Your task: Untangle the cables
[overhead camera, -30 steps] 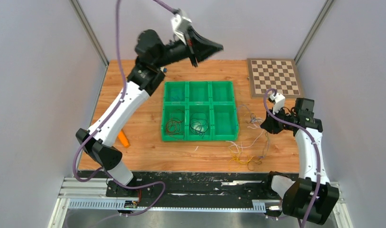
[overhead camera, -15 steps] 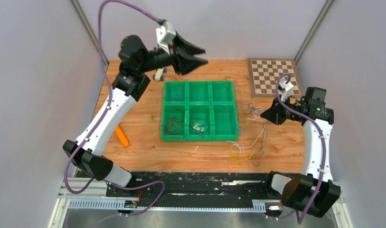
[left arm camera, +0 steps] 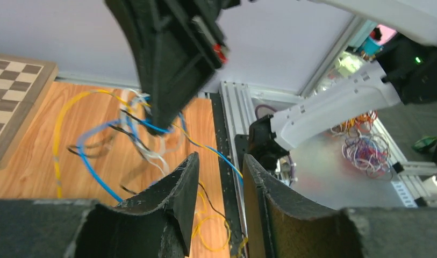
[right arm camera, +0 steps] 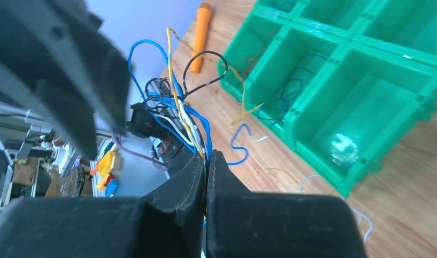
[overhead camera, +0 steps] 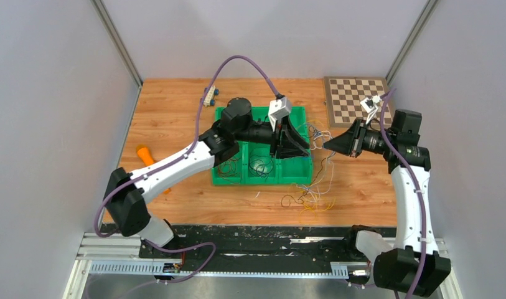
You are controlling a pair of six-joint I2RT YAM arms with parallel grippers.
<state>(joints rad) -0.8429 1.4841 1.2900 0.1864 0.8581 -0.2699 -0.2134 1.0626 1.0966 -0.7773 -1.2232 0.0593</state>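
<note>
My right gripper [overhead camera: 327, 144] is shut on a bunch of thin cables [right arm camera: 185, 115] in blue, yellow, white and black, which loop up out of its tips [right arm camera: 208, 156]. It holds them above the table, just right of the green tray [overhead camera: 307, 167]. More cables [overhead camera: 312, 200] trail down from it to a yellow and dark heap on the wood. My left gripper [overhead camera: 298, 147] reaches across the tray and stops close to the right one. Its jaws [left arm camera: 219, 161] are open, facing the held cables [left arm camera: 146, 126], with nothing gripped between them.
The tray has six compartments, with dark red wire [overhead camera: 227, 166] and black wire [overhead camera: 261, 166] in two front ones. A checkerboard [overhead camera: 360, 101] lies at the back right. An orange object [overhead camera: 144, 154] sits at the left and a small wheeled toy [overhead camera: 208, 96] at the back.
The left arm swung down from high at the back, across the tray towards the right gripper, and its jaws opened. The right gripper closed on the cables and lifted them.
</note>
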